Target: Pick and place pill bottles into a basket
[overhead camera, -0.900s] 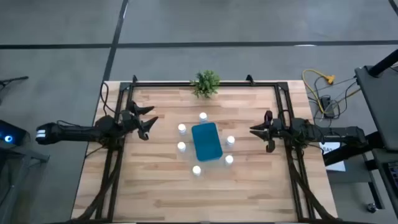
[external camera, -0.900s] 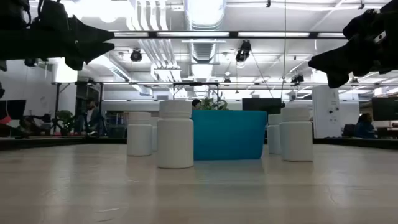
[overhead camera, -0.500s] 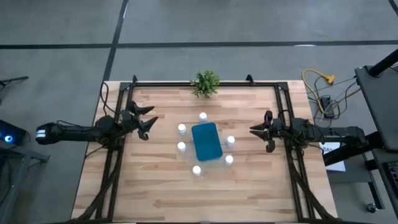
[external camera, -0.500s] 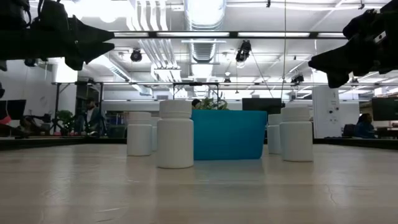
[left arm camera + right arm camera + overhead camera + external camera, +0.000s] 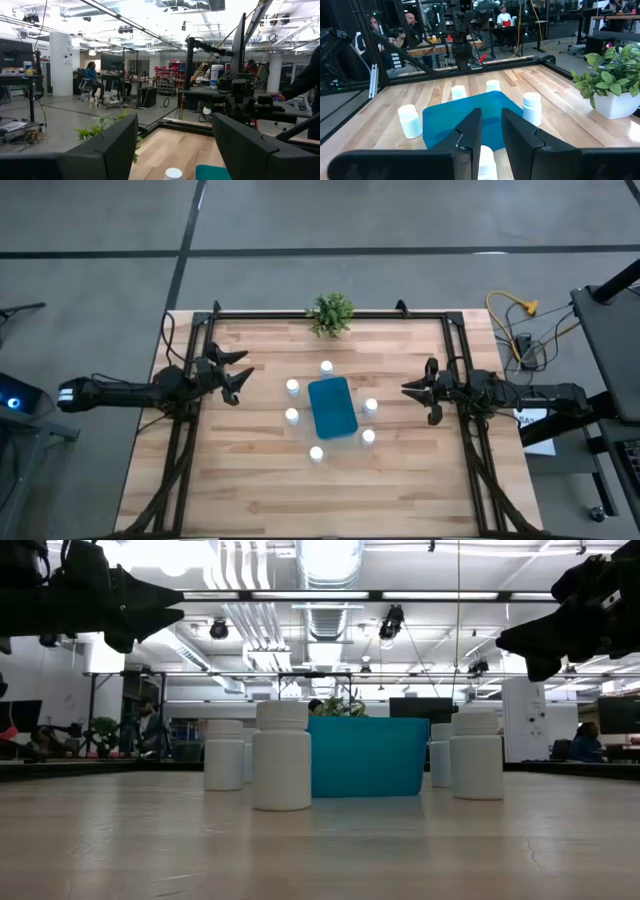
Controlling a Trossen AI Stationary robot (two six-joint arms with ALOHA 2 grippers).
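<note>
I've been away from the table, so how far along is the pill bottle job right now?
Nothing is done: all six pill bottles stand on the table around the teal basket, which looks empty from above. Nothing is in hand; the left gripper is open, the right gripper is nearly closed, both hanging at the sides. All six remain.
</note>
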